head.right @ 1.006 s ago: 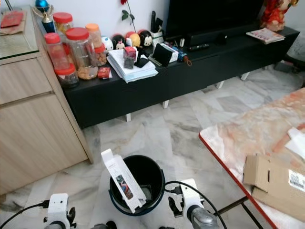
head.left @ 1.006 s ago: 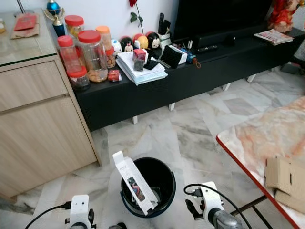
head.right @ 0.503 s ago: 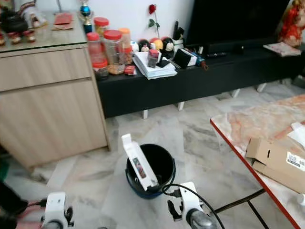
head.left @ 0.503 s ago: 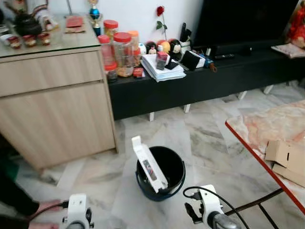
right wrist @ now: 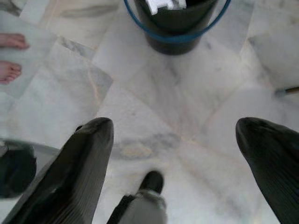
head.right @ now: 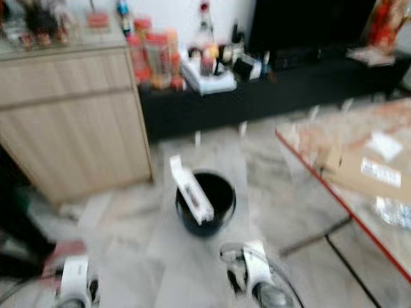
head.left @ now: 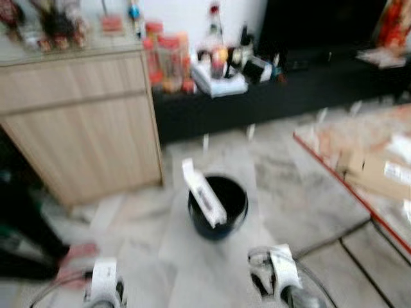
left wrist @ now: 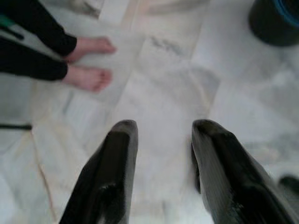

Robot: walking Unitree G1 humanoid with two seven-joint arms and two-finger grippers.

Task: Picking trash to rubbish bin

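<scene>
Overhead, left eye view (blurred by motion): a round black rubbish bin (head.left: 218, 206) stands on pale veined marble floor (head.left: 154, 256), ahead of and between both arms, with a flat white carton (head.left: 203, 194) leaning out over its far-left rim, long axis tilted up and away from the robot's left; the right gripper (head.left: 273, 285) sits slightly nearer the bin than the left gripper (head.left: 103, 292). To the left stand a wood-grain cabinet (head.left: 83, 122) and a person's bare foot (head.left: 80, 251); to the right, a red-edged table (head.left: 359, 192) carries a flattened cardboard box (head.left: 379, 176), judged the likeliest remaining trash. Right eye view: same layout, bin (head.right: 207, 202) ahead of the right gripper (head.right: 247, 282). Left wrist view: two glossy black fingers (left wrist: 112, 177) stand parted with nothing between them; bare feet (left wrist: 88, 77) lie beyond, the bin's edge (left wrist: 275, 21) far off to one side. Right wrist view: fingers (right wrist: 84, 163) spread wide and empty; straight ahead stands the blue-rimmed bin (right wrist: 180, 25) with the white carton (right wrist: 166, 4) inside.
</scene>
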